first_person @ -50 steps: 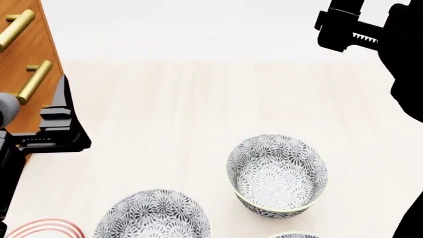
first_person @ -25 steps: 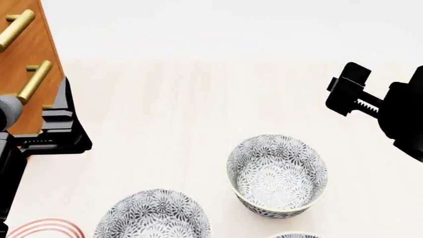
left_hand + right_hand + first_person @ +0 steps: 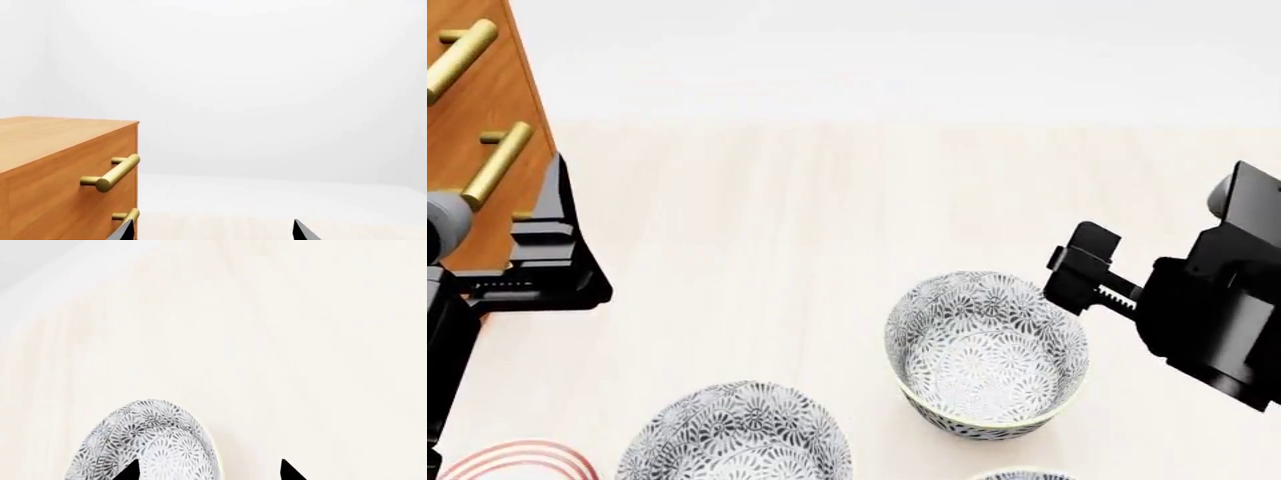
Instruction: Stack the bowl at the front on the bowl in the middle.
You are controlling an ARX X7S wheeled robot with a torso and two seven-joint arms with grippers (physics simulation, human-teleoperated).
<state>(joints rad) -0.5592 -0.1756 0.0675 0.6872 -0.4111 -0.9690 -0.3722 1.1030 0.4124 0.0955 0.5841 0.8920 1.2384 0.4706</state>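
Front bowl (image 3: 988, 350) at 9 o'clock of right gripper (image 3: 1080, 273), jaws apart; left gripper (image 3: 550, 245) likewise. Could clip rim descending, shoving bowl toward middle bowl (image 3: 734, 438) at 7 o'clock.

worktop (image 3: 801, 200): pale wood | cabinet (image 3: 60, 175): orange-brown wood, brass bar handles (image 3: 112, 172) | walls: plain white | light: even

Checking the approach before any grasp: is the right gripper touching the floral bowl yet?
Cannot tell. In the head view the right gripper overlaps the floral bowl rim; the right wrist view shows only its fingertips over the bowl.
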